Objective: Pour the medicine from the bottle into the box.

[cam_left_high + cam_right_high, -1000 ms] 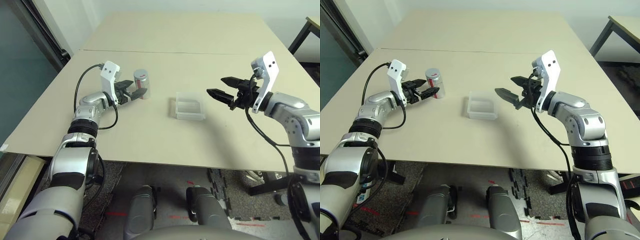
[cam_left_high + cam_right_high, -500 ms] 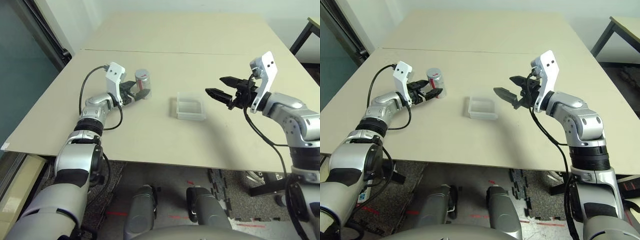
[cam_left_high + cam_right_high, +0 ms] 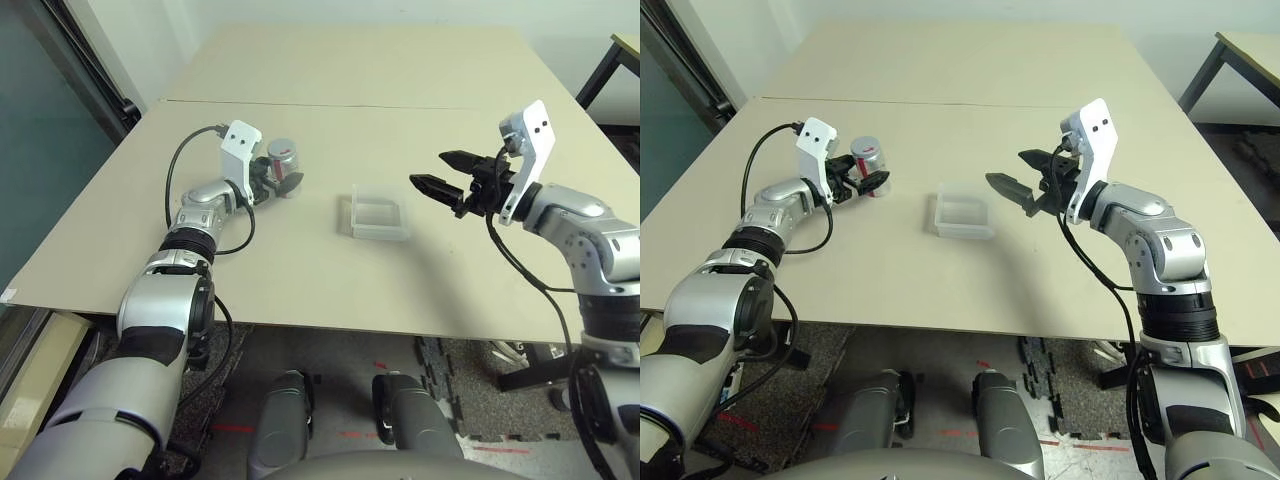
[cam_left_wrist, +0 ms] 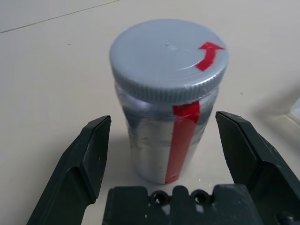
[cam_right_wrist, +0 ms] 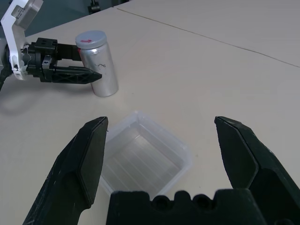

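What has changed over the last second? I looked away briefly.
The left gripper moved rightward, bringing its open fingers around the bottle, not yet gripping it. The bottle, the box and the open right gripper look essentially unmoved.

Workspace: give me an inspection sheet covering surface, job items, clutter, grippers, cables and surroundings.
Surface: beige table, a thin seam across it
Job items: capped bottle upright; clear box empty; pill: nothing seen
Clutter: nothing seen
Grippers: left open, fingers either side of the bottle; right open, beyond the box's right side
Cables: one black cable looping at each wrist
Surroundings: second table at far right, pale wall behind
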Controlling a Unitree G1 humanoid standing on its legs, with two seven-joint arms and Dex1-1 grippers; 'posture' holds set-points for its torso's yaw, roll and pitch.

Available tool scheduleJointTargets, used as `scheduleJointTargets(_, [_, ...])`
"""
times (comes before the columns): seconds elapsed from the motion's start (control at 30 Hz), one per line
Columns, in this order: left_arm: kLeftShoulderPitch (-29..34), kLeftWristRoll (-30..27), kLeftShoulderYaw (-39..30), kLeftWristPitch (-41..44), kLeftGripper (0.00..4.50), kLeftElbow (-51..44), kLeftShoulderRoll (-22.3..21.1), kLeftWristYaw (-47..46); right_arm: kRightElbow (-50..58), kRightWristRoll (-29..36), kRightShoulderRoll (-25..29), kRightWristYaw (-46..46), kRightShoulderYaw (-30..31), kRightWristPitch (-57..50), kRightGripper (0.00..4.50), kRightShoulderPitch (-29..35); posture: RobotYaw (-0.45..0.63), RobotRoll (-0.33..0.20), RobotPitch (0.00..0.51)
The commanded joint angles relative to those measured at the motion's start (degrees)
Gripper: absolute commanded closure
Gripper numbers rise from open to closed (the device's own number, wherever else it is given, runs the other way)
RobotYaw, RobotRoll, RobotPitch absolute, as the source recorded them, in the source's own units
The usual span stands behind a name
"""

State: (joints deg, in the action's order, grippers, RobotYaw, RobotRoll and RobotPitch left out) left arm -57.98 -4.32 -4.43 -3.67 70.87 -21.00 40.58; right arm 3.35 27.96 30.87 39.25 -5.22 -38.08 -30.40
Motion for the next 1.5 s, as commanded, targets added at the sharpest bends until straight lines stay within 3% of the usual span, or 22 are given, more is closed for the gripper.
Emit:
scheduleJointTargets(0.03, [-0.7, 1.0, -0.4, -0.1, 0.02, 1.7, 0.3, -1.5, 1.1, 0.0, -0.1, -0.2, 0.1, -0.3, 0.00, -0.3, -0.12, 0.000, 0.078])
scheduleJointTargets(1.5, [-2.8, 4.9, -0.5, -0.9, 0.02, 5.2, 2.8, -9.1, 3.8, 0.2, -3.6, -3.3, -0.4, 0.6, 0.00, 1.9, -0.17, 0.000, 0.064])
